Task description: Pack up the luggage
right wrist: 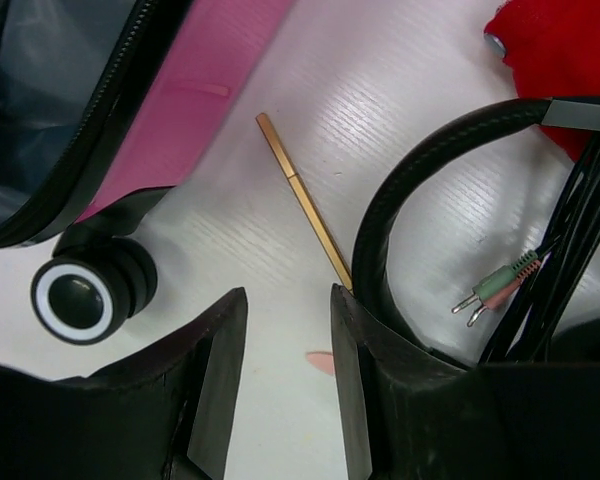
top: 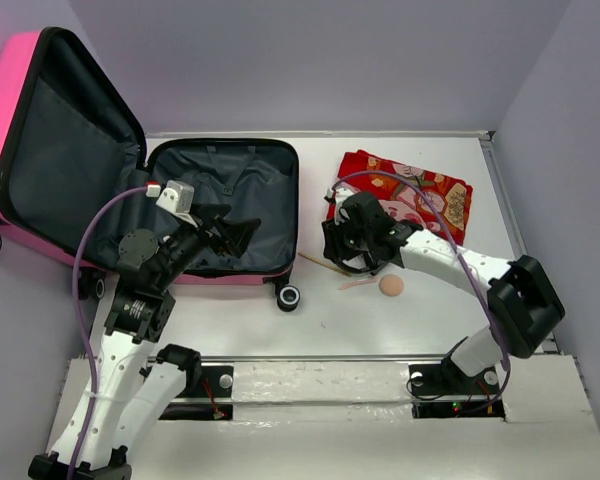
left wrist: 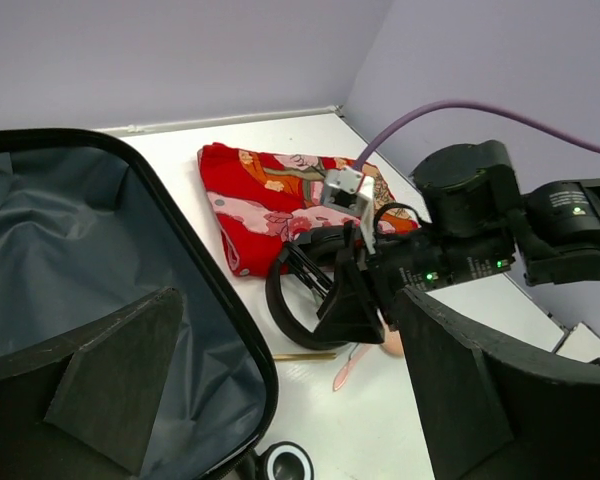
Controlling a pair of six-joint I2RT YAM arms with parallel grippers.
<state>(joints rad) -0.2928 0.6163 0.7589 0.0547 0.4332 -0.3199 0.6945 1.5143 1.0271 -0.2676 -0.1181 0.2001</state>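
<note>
On the left side of the white table point(top: 540, 200) lies the small bright pink hard-shell luggage point(top: 15, 100), unzipped and spread open: its lid leans up against the left wall, its base rests flat on the table with the dark grey fabric lining facing up, and one black-and-white caster wheel point(top: 289, 297) pokes out at the near right corner. The left gripper point(top: 232, 228) hovers over the near part of that base, its jaws spread wide with nothing between them. To the right of the case, the right gripper point(right wrist: 285, 310) hangs low over the table with a narrow gap between its fingers, and the table and a small pink piece show through that gap. A black padded headset band point(right wrist: 400, 190) curves along the outer side of one finger, with a dark cable ending in green and pink audio plugs point(right wrist: 490, 292); whether the band is caught by the gripper I cannot tell. A thin gold stick point(right wrist: 305, 205) lies between wheel and band. Behind the gripper sits a folded red cartoon-print cloth point(top: 420, 190), and a small round peach object point(top: 390, 286) lies nearer the arms.
</note>
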